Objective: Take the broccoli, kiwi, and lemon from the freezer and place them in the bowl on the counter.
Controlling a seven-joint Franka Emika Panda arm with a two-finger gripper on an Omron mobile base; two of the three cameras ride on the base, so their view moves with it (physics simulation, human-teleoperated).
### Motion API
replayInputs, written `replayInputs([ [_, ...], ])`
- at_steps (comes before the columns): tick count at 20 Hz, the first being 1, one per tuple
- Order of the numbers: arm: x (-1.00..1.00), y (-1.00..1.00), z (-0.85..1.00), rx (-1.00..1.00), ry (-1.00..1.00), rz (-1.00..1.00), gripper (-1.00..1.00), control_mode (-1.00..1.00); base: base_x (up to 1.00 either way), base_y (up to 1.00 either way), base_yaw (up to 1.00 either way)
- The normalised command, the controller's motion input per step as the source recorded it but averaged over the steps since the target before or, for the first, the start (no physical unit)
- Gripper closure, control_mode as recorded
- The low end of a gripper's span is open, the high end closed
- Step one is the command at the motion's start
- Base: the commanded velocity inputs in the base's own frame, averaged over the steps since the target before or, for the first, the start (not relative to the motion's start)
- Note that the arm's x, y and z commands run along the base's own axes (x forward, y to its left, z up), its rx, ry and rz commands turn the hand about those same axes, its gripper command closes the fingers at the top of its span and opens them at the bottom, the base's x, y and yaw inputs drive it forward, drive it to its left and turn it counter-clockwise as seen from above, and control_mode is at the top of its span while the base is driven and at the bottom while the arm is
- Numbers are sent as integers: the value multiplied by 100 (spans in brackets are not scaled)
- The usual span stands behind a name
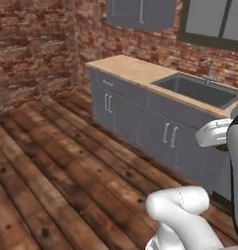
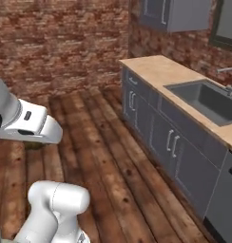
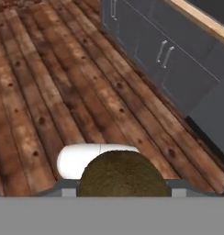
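Gripping kiwi (image 3: 123,173) between gripper (image 3: 124,190) fingers, held above wood floor (image 3: 49,92), counter (image 1: 135,68) cabinets beside

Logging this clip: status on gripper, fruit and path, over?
Gripper shut on kiwi, seen in hand view. Counter and sink ahead; bowl unsighted. Wood floor between.

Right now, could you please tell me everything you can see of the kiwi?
The dark brown, egg-shaped kiwi shows in the hand view as a rounded dome with a fuzzy, finely speckled olive-brown skin. Just its upper part is visible; the lower part is hidden behind the grey gripper body. It sits right at the tool, low in the middle of the view and filling the space between the two grey finger bases, so it appears held. Behind it lie the wooden plank floor and dark grey cabinet doors.
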Motion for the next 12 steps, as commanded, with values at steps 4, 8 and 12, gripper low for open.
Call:
replayInputs([
  [4,0,0,0,0,0,0,100,100,49,0,-72],
  [8,0,0,0,0,0,0,100,100,51,0,-72],
  [12,0,0,0,0,0,0,100,100,76,0,-62],
])
